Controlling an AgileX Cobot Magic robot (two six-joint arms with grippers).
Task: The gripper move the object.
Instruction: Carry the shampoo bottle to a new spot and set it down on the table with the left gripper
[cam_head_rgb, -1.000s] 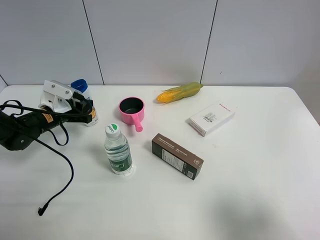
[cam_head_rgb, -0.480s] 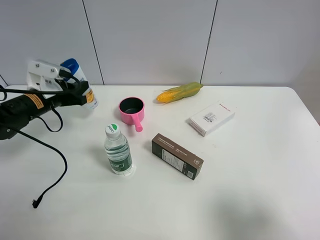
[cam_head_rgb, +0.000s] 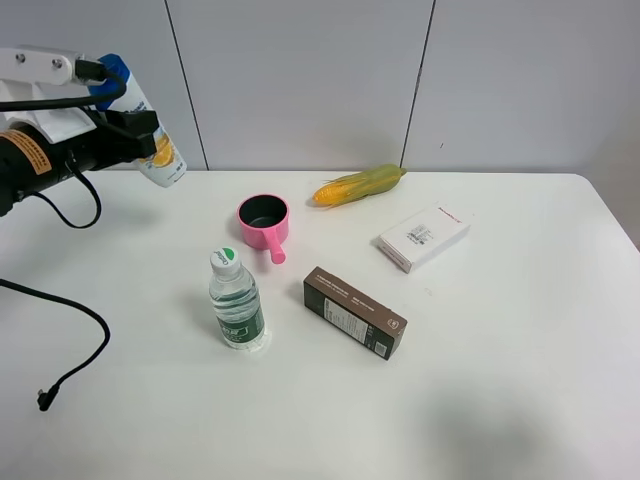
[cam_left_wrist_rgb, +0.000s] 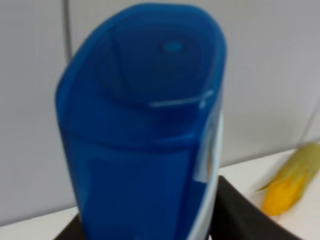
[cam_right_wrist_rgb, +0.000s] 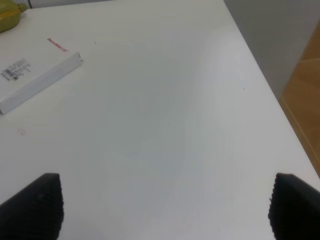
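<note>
My left gripper (cam_head_rgb: 138, 128) is shut on the white shampoo bottle (cam_head_rgb: 161, 157) and holds it tilted, high above the table's far left corner, in front of the wall. Its blue cap (cam_head_rgb: 114, 71) points up and to the left. In the left wrist view the blue cap (cam_left_wrist_rgb: 145, 125) fills the frame, with a black finger (cam_left_wrist_rgb: 239, 210) beside it. My right gripper (cam_right_wrist_rgb: 165, 210) is open and empty over bare table near the right edge; it does not show in the exterior view.
On the table are a clear green-labelled water bottle (cam_head_rgb: 236, 303), a pink cup (cam_head_rgb: 264, 220), a corn cob (cam_head_rgb: 360, 184), a white box (cam_head_rgb: 423, 238) and a brown box (cam_head_rgb: 355, 312). A black cable (cam_head_rgb: 75, 345) trails at the left.
My left gripper has lifted the shampoo bottle off the table, up and to the left. The cable has been dragged leftward. Everything else stays put.
</note>
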